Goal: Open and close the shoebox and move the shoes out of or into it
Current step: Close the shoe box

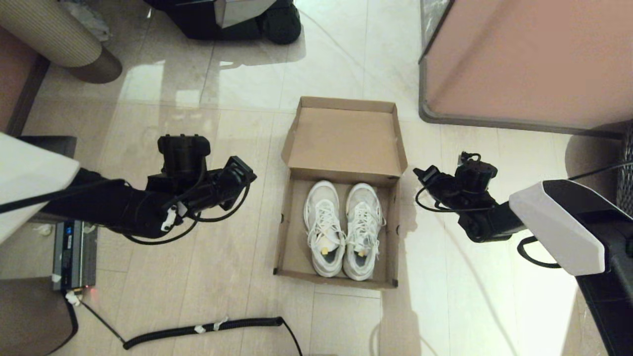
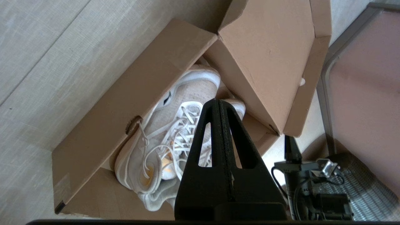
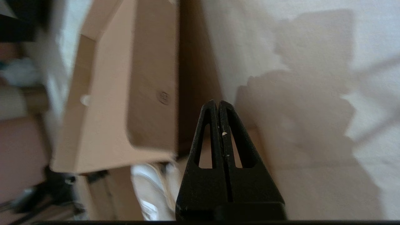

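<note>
Shoebox (image 1: 301,247) lies open on the floor, shoes (image 1: 343,230) inside, left tool (image 2: 218,104) and right tool (image 3: 217,104) flank it closed and empty, so next likely swings the lid (image 1: 343,138) shut.

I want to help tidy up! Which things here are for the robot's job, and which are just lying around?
For the job:
- shoebox, lid open
- shoes, side by side inside it
- left pincer, shut
- right pincer, shut

Just lying about:
- coiled black cable on the floor
- grey electronic box on the left
</note>
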Motion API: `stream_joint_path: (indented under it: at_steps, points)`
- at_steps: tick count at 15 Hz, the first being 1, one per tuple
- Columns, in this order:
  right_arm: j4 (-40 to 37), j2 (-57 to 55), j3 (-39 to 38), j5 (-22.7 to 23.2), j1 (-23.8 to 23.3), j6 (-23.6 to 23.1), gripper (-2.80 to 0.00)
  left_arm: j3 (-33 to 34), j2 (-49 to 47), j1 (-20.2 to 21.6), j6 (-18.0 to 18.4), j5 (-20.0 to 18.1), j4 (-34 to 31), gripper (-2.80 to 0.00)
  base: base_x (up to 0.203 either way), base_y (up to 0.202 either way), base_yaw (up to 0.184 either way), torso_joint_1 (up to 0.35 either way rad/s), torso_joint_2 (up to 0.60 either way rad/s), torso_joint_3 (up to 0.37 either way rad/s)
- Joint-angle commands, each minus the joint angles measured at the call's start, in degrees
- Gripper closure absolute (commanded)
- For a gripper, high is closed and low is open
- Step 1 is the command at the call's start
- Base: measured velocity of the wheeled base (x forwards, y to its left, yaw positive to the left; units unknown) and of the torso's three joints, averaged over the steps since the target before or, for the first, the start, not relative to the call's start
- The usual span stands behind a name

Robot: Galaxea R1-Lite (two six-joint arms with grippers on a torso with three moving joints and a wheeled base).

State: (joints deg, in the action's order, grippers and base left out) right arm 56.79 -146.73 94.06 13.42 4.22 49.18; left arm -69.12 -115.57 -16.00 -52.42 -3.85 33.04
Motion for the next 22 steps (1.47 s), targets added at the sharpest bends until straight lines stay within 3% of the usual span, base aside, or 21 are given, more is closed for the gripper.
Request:
stream_joint_path:
  at_steps: [1, 3, 8, 12, 14, 18, 22]
  points:
    - [-0.2, -4.9, 6.8, 0.0, -0.1, 2.0, 0.0, 0.4, 0.5, -0.3, -0.3, 0.2, 0.2, 0.0, 0.0, 0.0, 0.0, 0.0, 0.0, 0.0]
    - [-0.5, -7.3, 11.2, 0.0, 0.1, 5.4, 0.0, 0.6, 0.7, -0.3, -0.4, 0.3, 0.2, 0.0, 0.0, 0.0, 0.0, 0.0, 0.0, 0.0]
    - [-2.5, -10.4, 16.1, 0.4, 3.1, 8.4, 0.0, -0.2, -0.6, 0.3, -0.1, 0.3, 0.2, 0.0, 0.0, 0.0, 0.0, 0.0, 0.0, 0.0]
    - [-5.5, -9.8, 15.4, 0.4, 4.6, 8.9, 0.0, -5.9, -8.3, 0.3, 0.4, 2.0, -1.1, 0.0, 0.0, 0.0, 0.0, 0.0, 0.0, 0.0]
    - [-6.6, -8.7, 13.4, 0.4, 4.9, 8.8, 0.0, -13.5, -13.6, -0.1, 3.0, 5.4, -6.0, 0.0, 0.0, 0.0, 0.0, 0.0, 0.0, 0.0]
    - [-8.2, -8.3, 12.3, 0.3, 5.6, 8.2, 0.0, -29.9, -24.1, -1.5, 7.4, 17.4, -15.6, 0.0, 0.0, 0.0, 0.0, 0.0, 0.0, 0.0]
    - [-8.6, -7.9, 12.2, 0.2, 6.1, 8.0, 0.0, -36.6, -31.5, -1.8, 16.9, 24.1, -17.5, 0.0, 0.0, 0.0, 0.0, 0.0, 0.0, 0.0]
